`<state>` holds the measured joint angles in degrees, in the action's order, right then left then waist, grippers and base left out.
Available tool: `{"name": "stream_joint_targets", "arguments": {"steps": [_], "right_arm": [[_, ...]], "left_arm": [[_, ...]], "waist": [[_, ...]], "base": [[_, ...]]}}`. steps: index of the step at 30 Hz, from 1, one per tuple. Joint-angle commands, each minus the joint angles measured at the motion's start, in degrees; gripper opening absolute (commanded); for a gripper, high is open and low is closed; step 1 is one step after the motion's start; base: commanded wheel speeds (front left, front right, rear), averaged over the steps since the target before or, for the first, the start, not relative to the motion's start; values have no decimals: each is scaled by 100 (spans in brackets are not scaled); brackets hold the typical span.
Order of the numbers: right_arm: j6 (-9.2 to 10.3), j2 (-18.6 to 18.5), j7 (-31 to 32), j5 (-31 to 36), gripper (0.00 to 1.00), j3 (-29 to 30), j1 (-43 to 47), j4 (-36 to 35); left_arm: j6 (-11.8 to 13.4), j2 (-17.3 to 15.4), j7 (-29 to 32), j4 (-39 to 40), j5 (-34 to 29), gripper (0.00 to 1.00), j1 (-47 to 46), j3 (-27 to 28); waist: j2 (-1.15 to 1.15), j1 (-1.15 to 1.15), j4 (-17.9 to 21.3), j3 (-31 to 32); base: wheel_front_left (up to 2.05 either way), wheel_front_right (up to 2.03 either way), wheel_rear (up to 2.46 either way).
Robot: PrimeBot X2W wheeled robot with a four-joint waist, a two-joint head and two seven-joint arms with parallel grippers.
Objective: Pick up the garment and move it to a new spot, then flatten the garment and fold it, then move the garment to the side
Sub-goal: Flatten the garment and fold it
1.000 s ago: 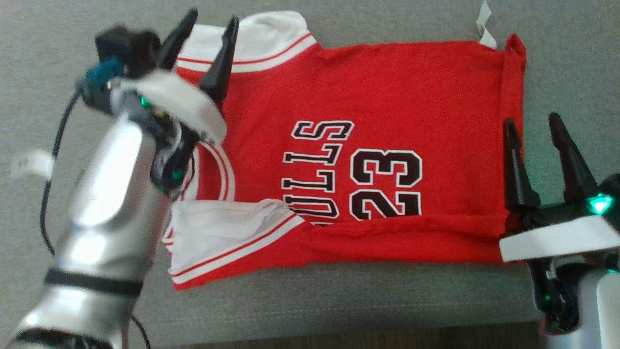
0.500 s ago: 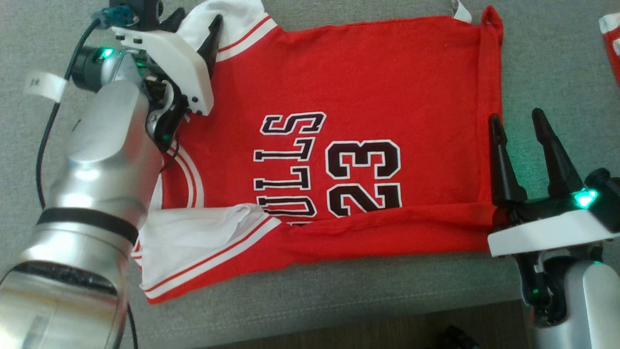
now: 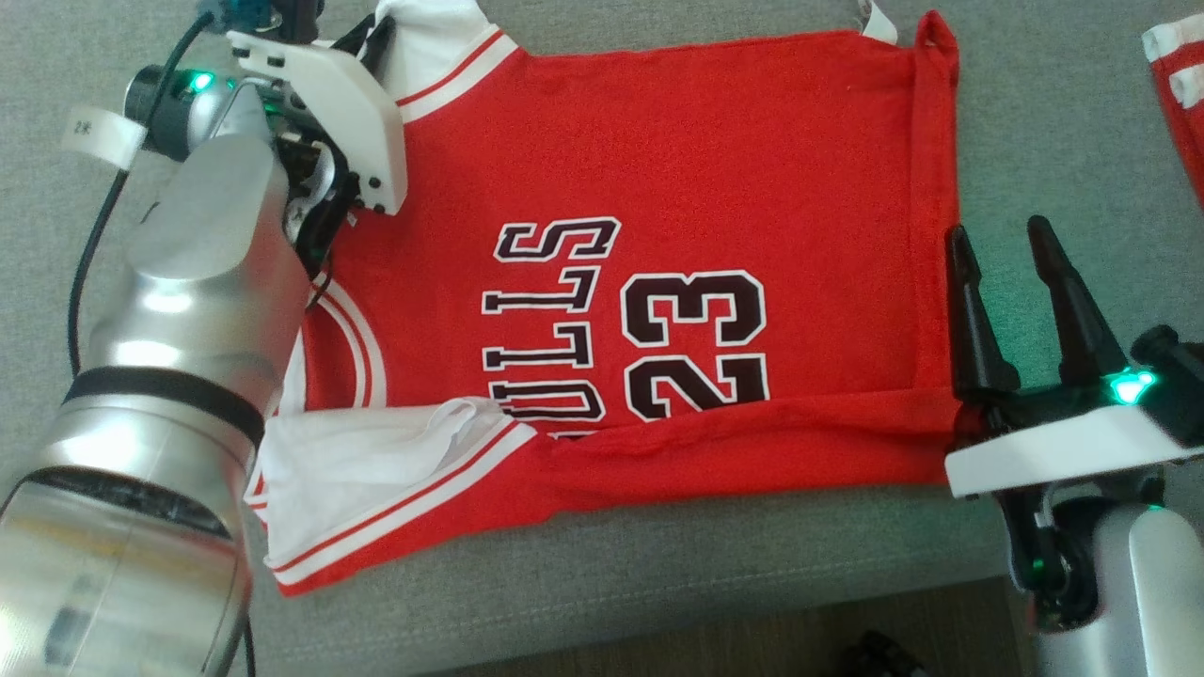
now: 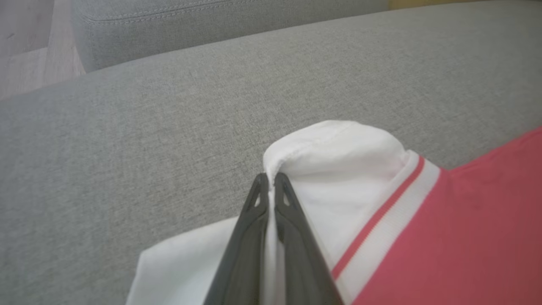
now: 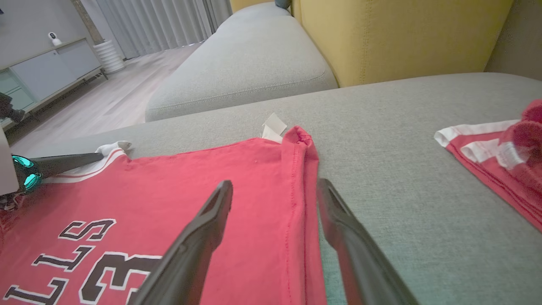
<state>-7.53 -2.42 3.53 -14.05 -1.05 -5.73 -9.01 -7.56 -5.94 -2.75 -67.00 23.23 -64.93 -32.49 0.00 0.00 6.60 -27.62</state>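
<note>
The garment (image 3: pixel 658 188) is a red jersey with white sleeves and black "23" lettering, spread flat on a grey sofa seat (image 3: pixel 658 602). Its near edge is folded over in a band. My left gripper (image 3: pixel 372 33) is at the far left corner, shut on the rim of the white sleeve (image 4: pixel 338 156). In the left wrist view the left gripper (image 4: pixel 267 180) pinches a ridge of white cloth between closed fingers. My right gripper (image 3: pixel 997 235) stands open at the jersey's right hem. In the right wrist view the right gripper (image 5: pixel 274 184) straddles the hem seam of the garment (image 5: pixel 169 186) above the cloth.
Another red and white piece of clothing (image 3: pixel 1176 85) lies on the seat to the far right, also seen as red cloth (image 5: pixel 499 165). A yellow cushion (image 5: pixel 402 34) stands behind. The seat's front edge runs just below the jersey, with floor beyond it.
My left gripper has gone from open above the far white sleeve to shut on its rim. The head camera has shifted. The right gripper stays open by the hem.
</note>
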Motion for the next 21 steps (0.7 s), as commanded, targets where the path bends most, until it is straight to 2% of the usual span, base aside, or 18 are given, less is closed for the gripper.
{"name": "stream_joint_targets", "arguments": {"steps": [1, 8, 15, 21], "right_arm": [[4, -46, 34, -4, 100, -58, -142, -161], [4, -159, 452, 51, 100, 163, -1084, 546], [4, -445, 695, -124, 100, 193, -2390, 1950], [4, -638, 988, -70, 100, -131, -3292, 3248]], "left_arm": [[12, -142, -126, 45, -23, 0, -215, 75], [9, -71, -509, 6, 95, 0, -242, -76], [9, -70, -601, 228, 403, 0, -336, -352], [8, -137, -655, 379, 687, 0, -377, -593]], "waist": [[0, 0, 1, 44], [0, 0, -58, 166], [0, 0, -237, 73], [0, 0, -358, -19]], "base": [[0, 0, 0], [0, 0, 0], [0, 0, 0], [0, 0, 0]]}}
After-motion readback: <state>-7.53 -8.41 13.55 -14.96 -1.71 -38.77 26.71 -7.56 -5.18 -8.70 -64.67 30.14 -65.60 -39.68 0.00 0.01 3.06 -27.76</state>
